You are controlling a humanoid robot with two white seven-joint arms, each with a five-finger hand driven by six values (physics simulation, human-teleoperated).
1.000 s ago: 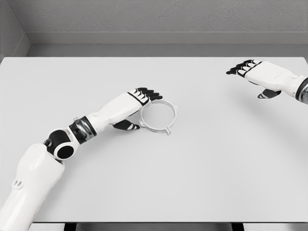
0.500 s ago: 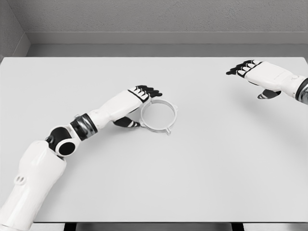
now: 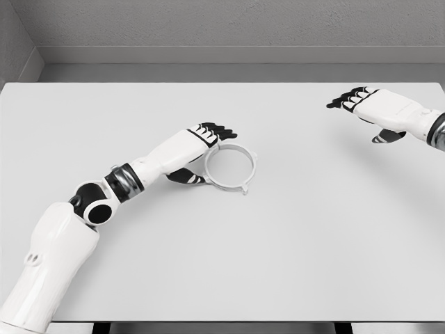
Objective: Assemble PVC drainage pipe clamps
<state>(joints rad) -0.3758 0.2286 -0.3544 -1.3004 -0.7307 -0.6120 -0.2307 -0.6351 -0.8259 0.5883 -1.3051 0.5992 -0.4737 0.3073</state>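
My left hand point(image 3: 198, 142) rested beside the ring clamp point(image 3: 229, 169), fingers loose around its near edge, holding nothing.

My right hand point(image 3: 372, 108) hung far away, fingers relaxed and empty.

The clamp ring point(image 3: 229, 168) lies flat on the table point(image 3: 292, 236), near its middle, with the left hand point(image 3: 198, 145) at the ring's left rim and the right hand point(image 3: 375, 106) well apart near the table's far right corner.
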